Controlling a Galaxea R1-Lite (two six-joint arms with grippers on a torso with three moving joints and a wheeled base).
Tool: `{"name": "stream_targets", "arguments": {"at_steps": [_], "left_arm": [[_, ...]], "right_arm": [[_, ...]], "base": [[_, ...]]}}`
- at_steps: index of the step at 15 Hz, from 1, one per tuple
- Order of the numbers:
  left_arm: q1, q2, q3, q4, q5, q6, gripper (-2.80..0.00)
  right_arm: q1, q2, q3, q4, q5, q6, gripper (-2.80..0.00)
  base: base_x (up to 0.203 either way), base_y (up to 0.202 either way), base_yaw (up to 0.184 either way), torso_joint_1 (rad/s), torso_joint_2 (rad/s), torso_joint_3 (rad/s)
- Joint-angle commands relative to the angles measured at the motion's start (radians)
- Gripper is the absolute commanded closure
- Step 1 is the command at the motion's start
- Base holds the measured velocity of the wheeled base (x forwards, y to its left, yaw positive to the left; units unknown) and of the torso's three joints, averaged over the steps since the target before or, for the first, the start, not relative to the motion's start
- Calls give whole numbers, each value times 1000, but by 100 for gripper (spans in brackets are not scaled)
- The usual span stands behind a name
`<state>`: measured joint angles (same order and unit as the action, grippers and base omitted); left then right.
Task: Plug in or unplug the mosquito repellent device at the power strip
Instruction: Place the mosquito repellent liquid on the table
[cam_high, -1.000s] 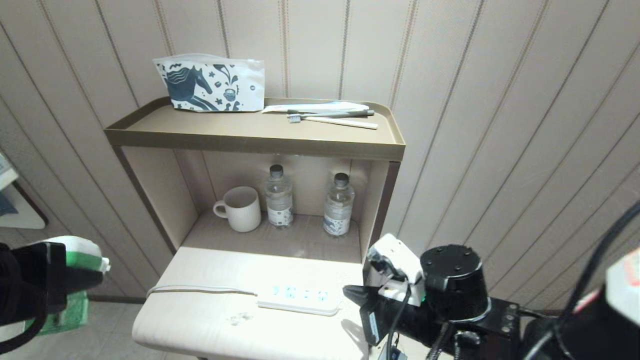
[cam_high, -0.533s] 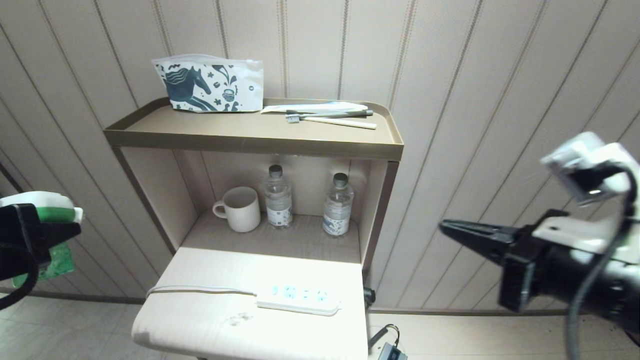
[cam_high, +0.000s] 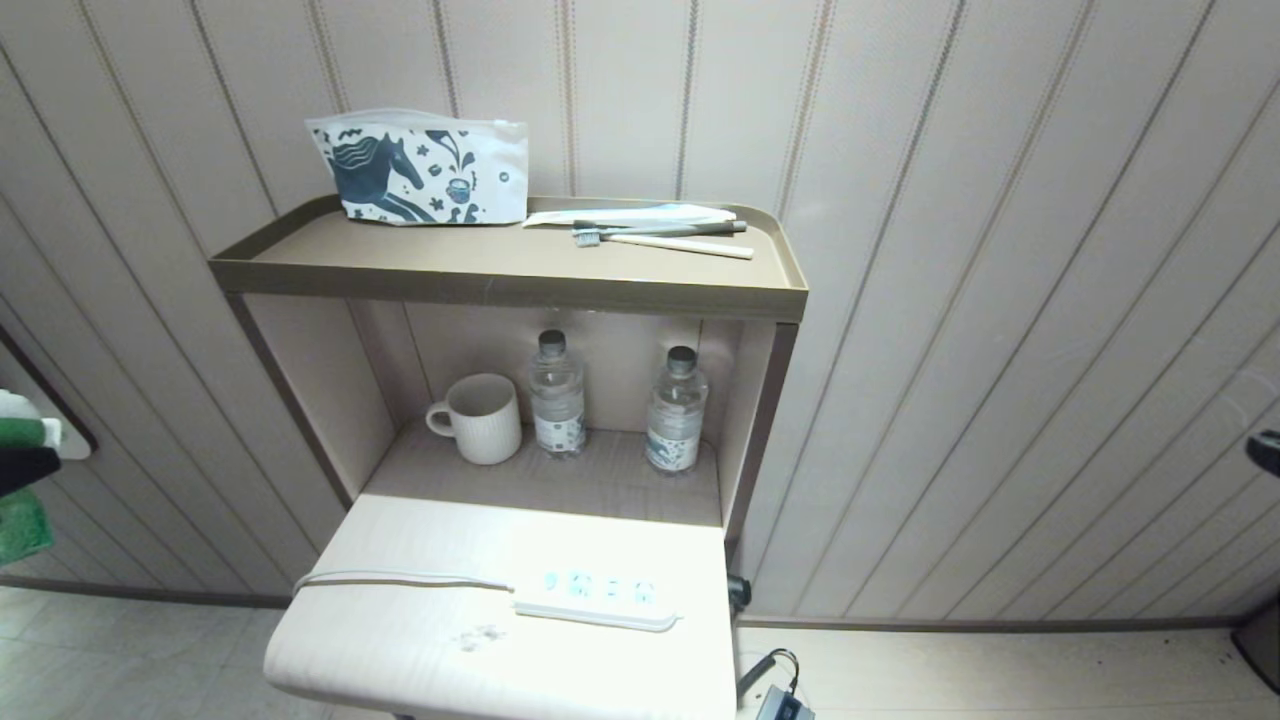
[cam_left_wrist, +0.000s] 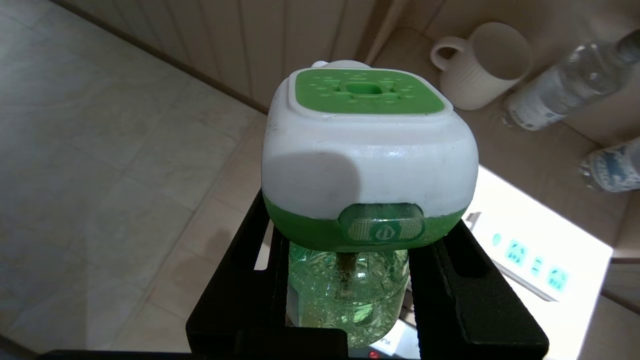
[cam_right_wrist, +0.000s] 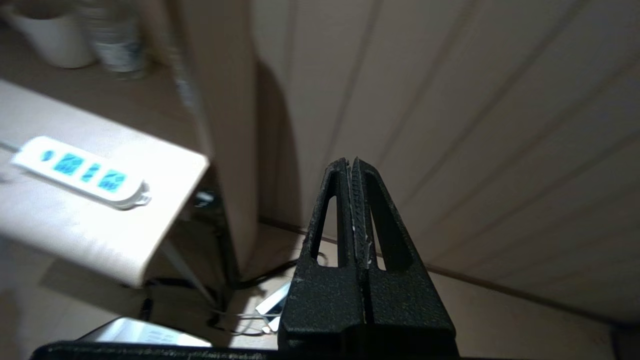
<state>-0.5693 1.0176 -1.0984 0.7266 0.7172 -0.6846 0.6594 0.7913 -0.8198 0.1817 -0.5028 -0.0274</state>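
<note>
The mosquito repellent device (cam_left_wrist: 367, 150), a white and green head over a clear green bottle, sits between the black fingers of my left gripper (cam_left_wrist: 356, 235), which is shut on the bottle. In the head view this gripper (cam_high: 25, 468) is at the far left edge, off the table and above the floor, with the device (cam_high: 20, 525) only partly in frame. The white power strip (cam_high: 595, 598) lies near the table's front right with nothing plugged in; its cord runs left. My right gripper (cam_right_wrist: 351, 162) is shut and empty, off to the table's right; only its tip (cam_high: 1265, 450) shows in the head view.
A white mug (cam_high: 482, 417) and two water bottles (cam_high: 557, 395) (cam_high: 677, 410) stand in the open shelf behind the table top. On the upper tray (cam_high: 500, 265) lie a printed pouch (cam_high: 425, 165) and toothbrushes (cam_high: 660, 235). Cables (cam_high: 770, 670) lie on the floor by the right leg.
Both arms have swung outward from the table. The left gripper carried the device to the left edge of view. The right gripper rose and moved right, almost out of the head view.
</note>
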Motion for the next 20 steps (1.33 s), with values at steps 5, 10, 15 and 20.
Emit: {"name": "stream_targets", "arguments": {"at_steps": [5, 10, 15, 20], "left_arm": [[75, -375, 89, 142, 36, 37, 0], [74, -365, 132, 56, 0, 100, 0], [72, -320, 305, -369, -144, 389, 0], [72, -308, 338, -464, -252, 498, 0]], "right_arm": [[-593, -541, 238, 85, -27, -61, 0], [-656, -626, 342, 82, 62, -77, 0], [-655, -781, 781, -80, 494, -19, 0], [-655, -790, 795, -110, 512, -2, 0]], "base": [[0, 0, 0, 0, 0, 0], [0, 0, 0, 0, 0, 0], [0, 0, 0, 0, 0, 0], [0, 0, 0, 0, 0, 0]]}}
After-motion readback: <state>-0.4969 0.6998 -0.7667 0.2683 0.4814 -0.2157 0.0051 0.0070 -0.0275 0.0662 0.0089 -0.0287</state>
